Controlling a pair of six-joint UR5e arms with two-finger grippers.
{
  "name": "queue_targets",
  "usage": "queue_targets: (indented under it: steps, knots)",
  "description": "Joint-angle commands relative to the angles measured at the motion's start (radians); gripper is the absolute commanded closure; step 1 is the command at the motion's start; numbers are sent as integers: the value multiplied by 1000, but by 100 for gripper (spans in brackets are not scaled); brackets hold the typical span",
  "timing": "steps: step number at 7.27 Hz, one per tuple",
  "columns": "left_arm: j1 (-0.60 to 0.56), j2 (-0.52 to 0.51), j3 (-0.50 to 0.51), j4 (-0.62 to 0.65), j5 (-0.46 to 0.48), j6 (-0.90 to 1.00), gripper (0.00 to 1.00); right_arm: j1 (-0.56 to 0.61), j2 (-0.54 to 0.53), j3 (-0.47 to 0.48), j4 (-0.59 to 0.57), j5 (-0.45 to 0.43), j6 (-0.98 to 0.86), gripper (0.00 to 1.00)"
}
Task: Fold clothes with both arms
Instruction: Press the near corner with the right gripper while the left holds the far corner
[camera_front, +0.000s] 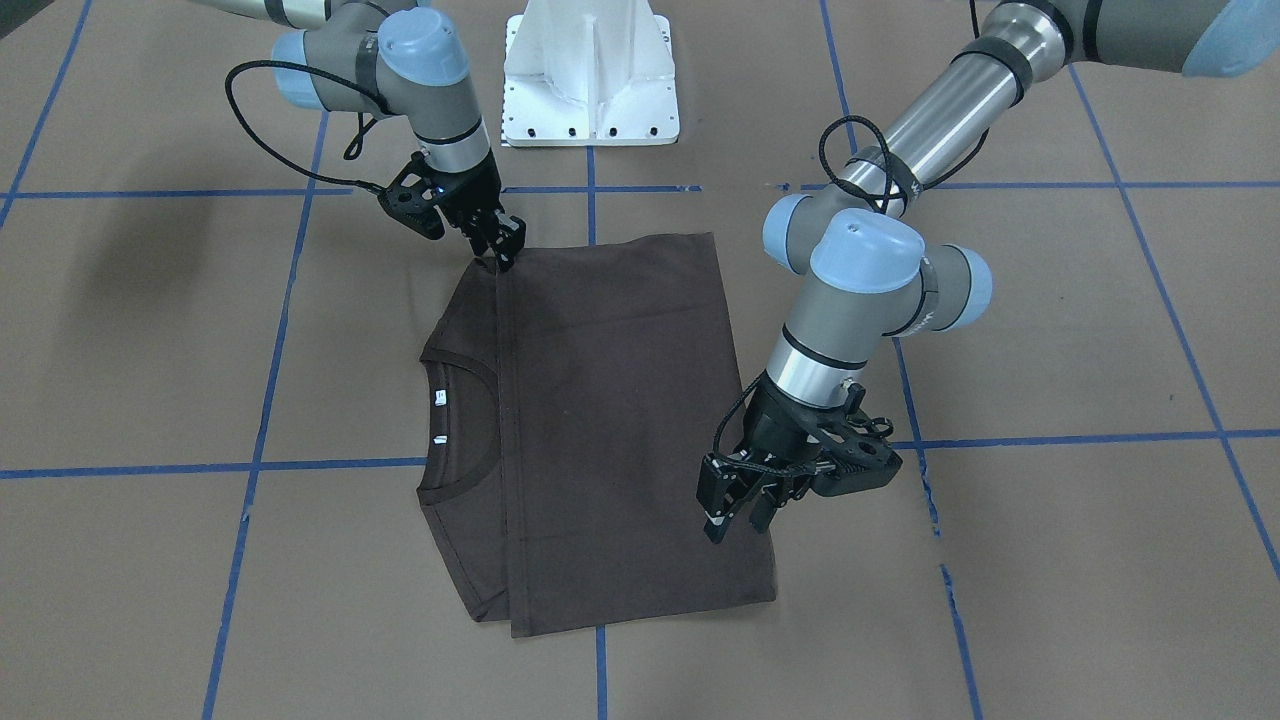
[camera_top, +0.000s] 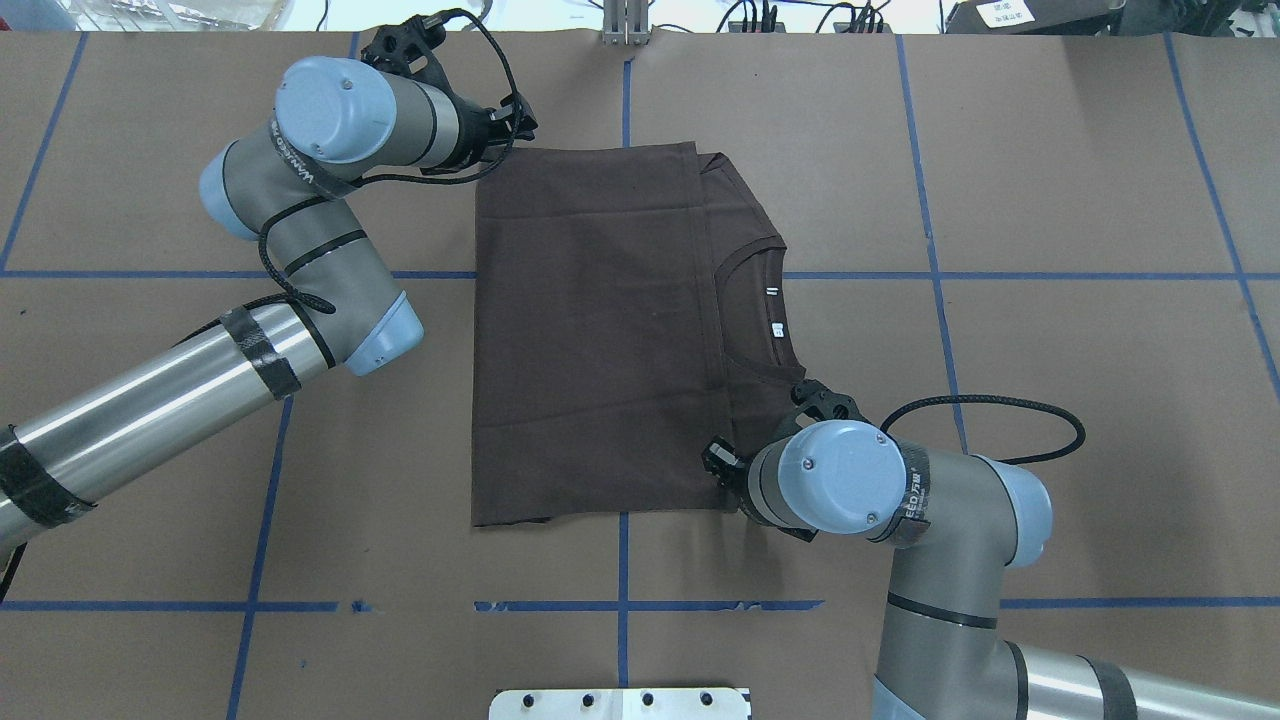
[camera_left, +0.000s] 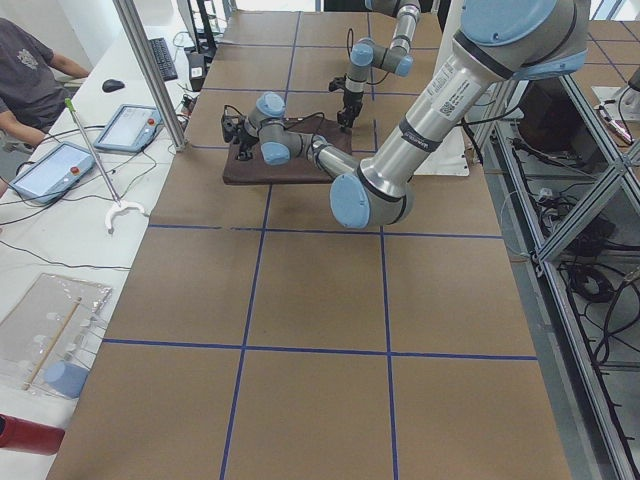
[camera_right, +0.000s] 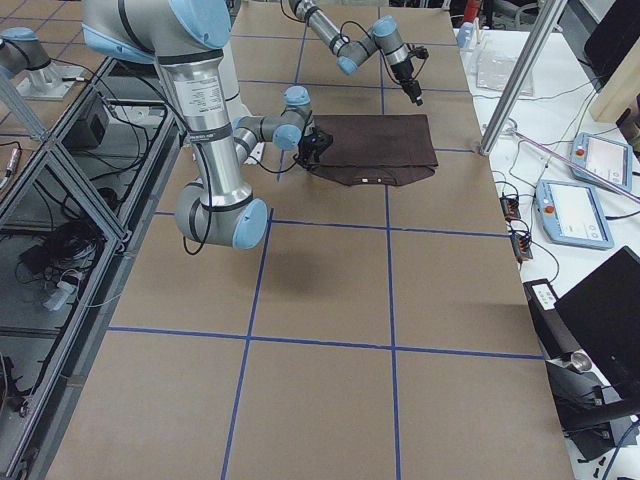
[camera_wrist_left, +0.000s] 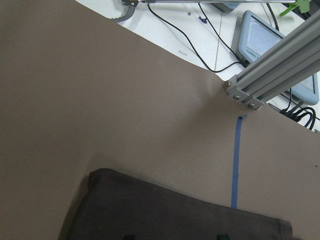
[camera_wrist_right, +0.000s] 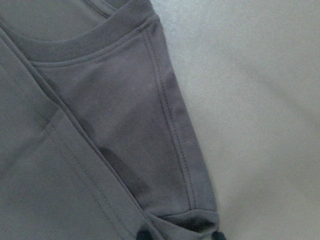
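The dark brown T-shirt (camera_front: 620, 400) lies flat on the table, folded into a rectangle with its hem edge laid over the chest next to the collar (camera_front: 460, 420) and the white neck labels (camera_front: 440, 398). It also shows in the overhead view (camera_top: 590, 330). My left gripper (camera_front: 737, 520) is open, just above the shirt's far corner (camera_wrist_left: 165, 215), holding nothing. My right gripper (camera_front: 497, 250) is low at the shirt's near corner by the shoulder; in the right wrist view (camera_wrist_right: 181, 235) its tips stand apart with the cloth corner (camera_wrist_right: 100, 125) between them.
The white pedestal base (camera_front: 590, 80) stands at the robot's side of the table. Blue tape lines (camera_front: 260, 420) grid the brown tabletop. An aluminium post (camera_wrist_left: 280, 75) and tablets (camera_left: 135, 125) stand beyond the far edge, where an operator (camera_left: 25, 70) sits.
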Motion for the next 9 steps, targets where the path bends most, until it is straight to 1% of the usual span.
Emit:
queue_targets:
  steps: [1,3,5,6,7,8,9]
  knots:
    - [0,1,0,2,0,1,37,-2,2,-2,0,-1,-1,100]
    - [0,7,-1,1,0,0,37,-3,8,-3,3,1,-1,100]
    - [0,7,-15,8,0,0,37,7,9,15,3,1,-1,100]
    - [30,69,-108,12,-2,-26,37,9,0,44,1,4,-1,100]
    - [93,173,-264,21,0,-93,37,10,-17,72,0,7,-1,100]
    - [124,247,-416,107,1,-167,37,10,-33,102,0,10,-1,100]
    - [194,324,-566,201,18,-225,35,10,-52,119,0,11,-2,100]
